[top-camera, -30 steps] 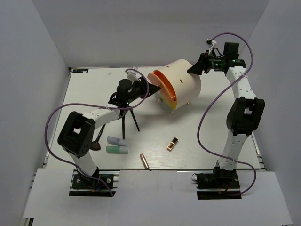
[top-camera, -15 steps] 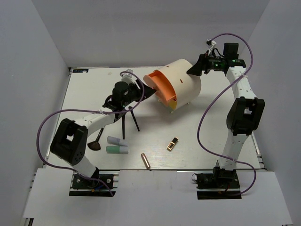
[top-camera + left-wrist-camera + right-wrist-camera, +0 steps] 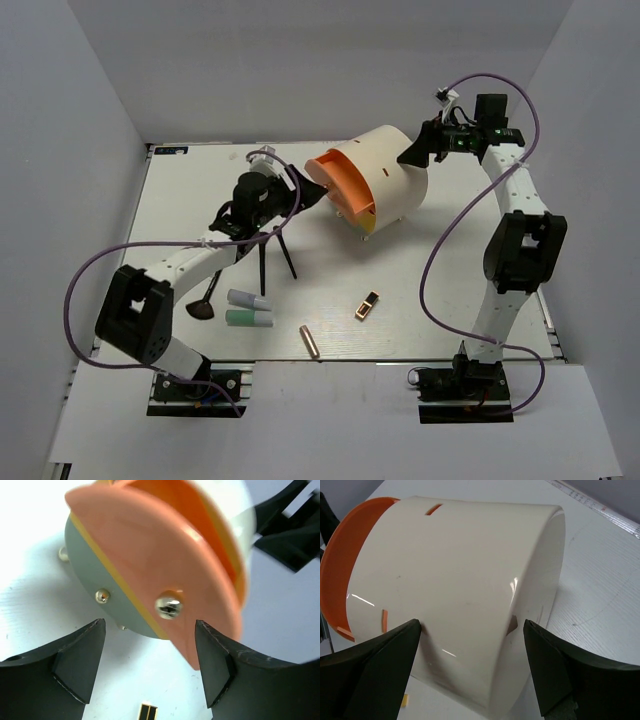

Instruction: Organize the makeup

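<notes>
left wrist | left fingers [image 3: 75, 665] wide, facing orange lid [image 3: 150, 555] | right fingers [image 3: 380, 665] wide at cream drum [image 3: 460, 580]

A big cream plastic drum [image 3: 400, 170] is showing an orange face [image 3: 345, 185] while a lavender tube [image 3: 246, 298], a mint-green tube [image 3: 250, 318], a copper-pink lipstick tube [image 3: 308, 343] and a gold-black rectangular case [image 3: 369, 305] are standing out against the white tabletop [image 3: 450, 280].

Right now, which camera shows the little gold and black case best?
The top view: the case lies whole on the table, nothing covering it. The left wrist view catches only a cropped piece at its bottom edge. The right wrist view shows none of it.
</notes>
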Controlling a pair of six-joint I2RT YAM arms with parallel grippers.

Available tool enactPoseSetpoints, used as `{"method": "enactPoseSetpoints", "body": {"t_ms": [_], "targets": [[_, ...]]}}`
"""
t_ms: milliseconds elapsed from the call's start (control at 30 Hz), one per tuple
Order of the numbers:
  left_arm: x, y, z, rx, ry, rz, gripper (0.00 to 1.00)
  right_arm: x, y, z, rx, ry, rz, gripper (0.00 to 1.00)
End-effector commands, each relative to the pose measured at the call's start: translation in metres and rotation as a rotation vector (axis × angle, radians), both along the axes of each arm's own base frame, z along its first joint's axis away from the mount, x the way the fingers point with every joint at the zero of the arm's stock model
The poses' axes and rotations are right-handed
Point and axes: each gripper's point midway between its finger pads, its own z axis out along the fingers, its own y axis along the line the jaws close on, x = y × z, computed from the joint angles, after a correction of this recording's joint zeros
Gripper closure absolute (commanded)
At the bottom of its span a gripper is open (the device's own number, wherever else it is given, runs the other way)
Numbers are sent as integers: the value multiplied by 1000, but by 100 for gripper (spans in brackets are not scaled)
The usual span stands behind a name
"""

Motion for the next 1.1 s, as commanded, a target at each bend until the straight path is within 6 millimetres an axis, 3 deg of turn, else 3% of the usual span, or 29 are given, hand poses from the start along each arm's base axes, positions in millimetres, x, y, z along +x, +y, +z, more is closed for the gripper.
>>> {"method": "enactPoseSetpoints", "body": {"t_ms": [0,133,267,333,367,400,433,467,500,533,600,700,767,800,900,1067], "targets": [[-7,19,54,-5,-115,60,18,-17,-10,17,-58,-65,-21,11],[-18,51,78,18,-161,183,17,-31,-25,6,-107,-49,-55,11],[-34,75,79,84,-134,247,16,-60,-40,10,-186,-107,-44,11],[-44,84,64,152,-81,249,18,-80,-42,7,-241,-179,11,12],[-49,88,67,162,-81,249,20,-90,-40,6,-247,-215,56,14],[-53,90,63,187,-72,241,25,-111,-36,9,-262,-250,106,15],[-59,92,54,209,-42,230,32,-128,-33,-10,-308,-381,239,21],[-66,93,50,215,-30,220,38,-148,-23,-12,-268,-474,344,25],[-70,94,45,221,-16,213,55,-188,-17,-35,-254,-461,438,30],[-75,96,38,228,6,206,61,-196,-13,-43,-302,-635,544,42],[-84,98,28,231,37,198,67,-230,4,-61,-300,-676,693,47],[-91,98,20,229,64,184,60,-250,23,-90,-326,-723,849,46],[-95,100,15,233,83,185,42,-259,30,-108,-353,-718,908,35],[-98,101,14,234,88,184,34,-261,42,-113,-361,-760,954,24],[-104,104,10,225,108,192,31,-265,45,-136,-406,-739,1014,14],[-116,109,5,189,126,207,30,-275,69,-166,-433,-707,1145,12]]}}
